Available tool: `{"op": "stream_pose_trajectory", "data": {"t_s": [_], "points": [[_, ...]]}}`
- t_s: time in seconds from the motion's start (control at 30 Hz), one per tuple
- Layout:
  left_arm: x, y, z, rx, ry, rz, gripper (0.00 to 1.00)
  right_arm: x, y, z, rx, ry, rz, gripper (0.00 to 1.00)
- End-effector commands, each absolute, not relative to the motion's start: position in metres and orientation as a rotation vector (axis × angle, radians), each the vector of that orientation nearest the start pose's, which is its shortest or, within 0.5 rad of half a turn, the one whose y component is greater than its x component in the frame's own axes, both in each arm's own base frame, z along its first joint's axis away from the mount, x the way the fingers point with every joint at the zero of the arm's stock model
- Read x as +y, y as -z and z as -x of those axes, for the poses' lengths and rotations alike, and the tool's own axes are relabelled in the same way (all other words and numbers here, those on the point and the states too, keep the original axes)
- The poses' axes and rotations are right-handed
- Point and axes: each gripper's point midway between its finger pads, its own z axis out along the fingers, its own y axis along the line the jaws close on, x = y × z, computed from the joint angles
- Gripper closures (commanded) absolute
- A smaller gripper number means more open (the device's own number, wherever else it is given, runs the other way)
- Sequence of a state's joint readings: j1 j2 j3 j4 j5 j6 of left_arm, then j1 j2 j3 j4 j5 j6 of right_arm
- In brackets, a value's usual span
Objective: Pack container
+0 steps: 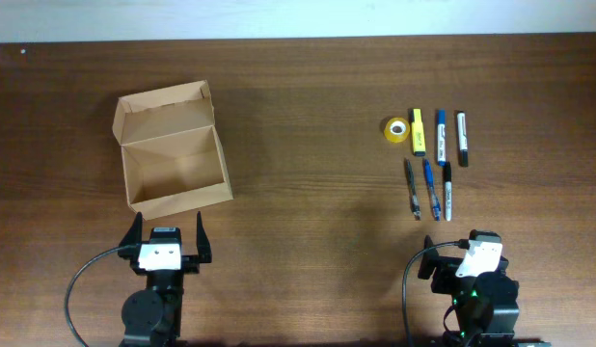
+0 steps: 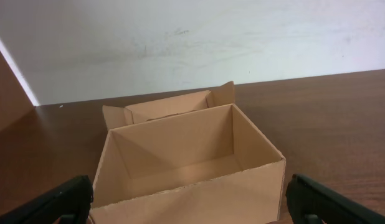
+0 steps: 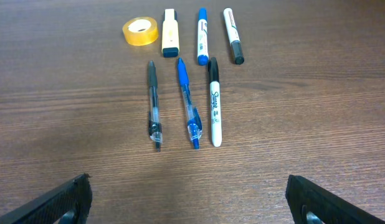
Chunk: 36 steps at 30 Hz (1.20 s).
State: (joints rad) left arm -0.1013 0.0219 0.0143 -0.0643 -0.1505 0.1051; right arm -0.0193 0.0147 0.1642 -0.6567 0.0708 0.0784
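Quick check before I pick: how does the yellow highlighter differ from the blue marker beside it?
The yellow highlighter is shorter and stubbier; the blue marker is longer and slimmer. The highlighter's body is yellow with a dark end toward the robot; the marker's barrel is white with blue ends. Both lie flat on the table, side by side, apart and roughly parallel.

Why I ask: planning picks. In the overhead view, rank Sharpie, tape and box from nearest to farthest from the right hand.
1. Sharpie, just ahead of the right hand.
2. Tape, farther back, to its left.
3. Box, far across on the left side.
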Motion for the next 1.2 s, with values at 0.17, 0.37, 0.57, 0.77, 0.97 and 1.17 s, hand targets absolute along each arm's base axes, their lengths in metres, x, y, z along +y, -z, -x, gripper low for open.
{"op": "stream_pose_trajectory", "data": {"t_s": [0.17, 0.37, 0.57, 0.77, 0.97, 1.17], "points": [[0.009, -0.160, -0.245, 1.637, -0.164, -0.026, 0.00, -0.005, -0.107, -0.211, 2.005, -0.063, -0.147, 0.01], [0.007, -0.164, -0.246, 1.622, -0.159, -0.033, 0.00, 0.006, -0.119, -0.217, 1.953, -0.128, -0.100, 0.01], [-0.018, -0.183, -0.245, 1.569, -0.021, -0.126, 0.00, 0.007, -0.118, -0.216, 1.954, -0.218, -0.219, 0.01], [-0.014, -0.190, -0.240, 1.722, -0.034, -0.118, 0.00, 0.011, -0.116, -0.216, 1.987, -0.263, -0.241, 0.01], [-0.016, -0.217, -0.262, 1.822, -0.039, -0.127, 0.00, 0.011, -0.109, -0.218, 2.080, -0.255, -0.258, 0.01], [-0.021, -0.234, -0.310, 1.997, -0.040, -0.149, 0.00, 0.007, -0.128, -0.231, 2.173, -0.173, -0.191, 0.01]]}}
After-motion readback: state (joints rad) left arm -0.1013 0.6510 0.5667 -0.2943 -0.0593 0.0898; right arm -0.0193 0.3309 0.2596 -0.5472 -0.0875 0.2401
